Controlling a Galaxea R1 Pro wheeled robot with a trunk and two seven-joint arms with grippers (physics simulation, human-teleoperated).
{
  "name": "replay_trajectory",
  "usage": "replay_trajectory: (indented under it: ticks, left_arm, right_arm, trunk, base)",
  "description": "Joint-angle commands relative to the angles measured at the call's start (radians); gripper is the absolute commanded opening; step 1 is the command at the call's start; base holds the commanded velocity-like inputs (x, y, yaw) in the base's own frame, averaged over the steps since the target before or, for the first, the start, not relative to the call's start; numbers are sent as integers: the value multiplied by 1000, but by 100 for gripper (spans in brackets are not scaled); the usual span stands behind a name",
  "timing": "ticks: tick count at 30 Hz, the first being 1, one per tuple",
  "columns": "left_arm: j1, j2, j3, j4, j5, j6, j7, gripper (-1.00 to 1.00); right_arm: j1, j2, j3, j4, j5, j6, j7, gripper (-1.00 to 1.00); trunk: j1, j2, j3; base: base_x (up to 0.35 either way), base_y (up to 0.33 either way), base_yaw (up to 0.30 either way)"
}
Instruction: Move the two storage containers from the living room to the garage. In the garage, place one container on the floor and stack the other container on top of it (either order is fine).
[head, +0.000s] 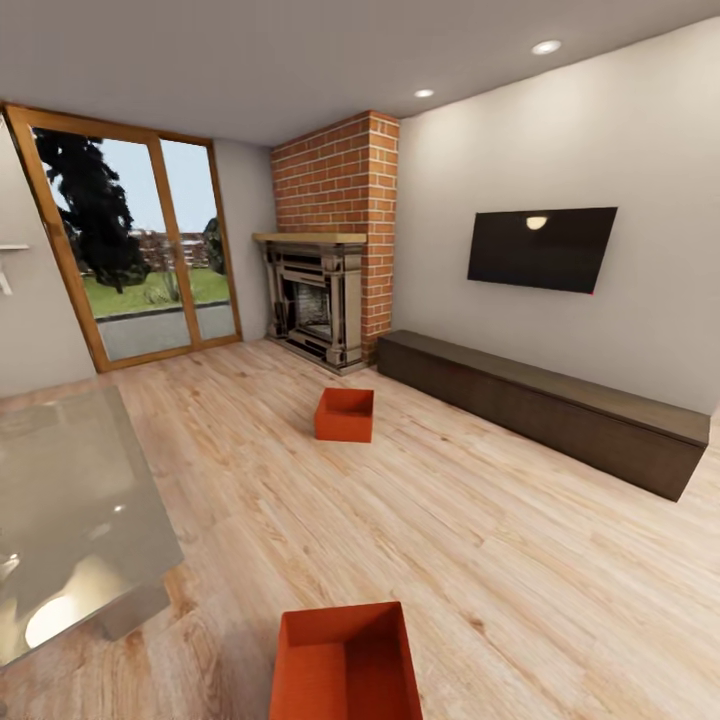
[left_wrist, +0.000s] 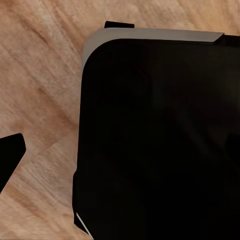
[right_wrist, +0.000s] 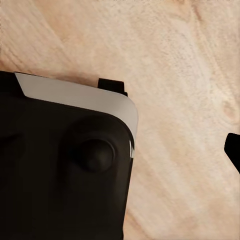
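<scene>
- One storage container (head: 345, 665) sits on the wood floor (head: 520, 560) right at my base, open side up.
- A glass table (head: 70, 510) crowds my near left; bare planks open to the right.
- The second storage container (head: 345, 414) lies farther ahead, before the fireplace (head: 315, 300), left of the long dark cabinet (head: 545, 405).
- My grippers' opening: cannot tell.

The nearer storage container (head: 345, 662) runs off the head view's bottom edge, so its near wall is lost. A glossy surface (head: 70, 520) is cut by the left edge. In both wrist views a dark bulk, perhaps the robot's base (left_wrist: 155, 140), hides the floor (right_wrist: 185, 75).
</scene>
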Motion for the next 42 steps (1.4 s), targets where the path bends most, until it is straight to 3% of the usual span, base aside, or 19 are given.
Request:
replay_trajectory:
  ticks: [1,13,42]
  left_arm:
    - [1,0,2,-2,8,-1,1,100]
    - [1,0,2,-1,8,-1,1,100]
    - [1,1,1,1,8,-1,1,100]
  right_arm:
    - [-1,1,9,3,-8,-5,0,100]
    - [-1,0,9,3,-8,-5,0,100]
    - [-1,-3,7,3,-9,-7,0,100]
  trunk:
    - [0,0,-1]
    - [0,0,-9]
    - [0,0,-9]
  base:
    - [0,-3,126]
    - [0,0,179]
    - [0,0,5]
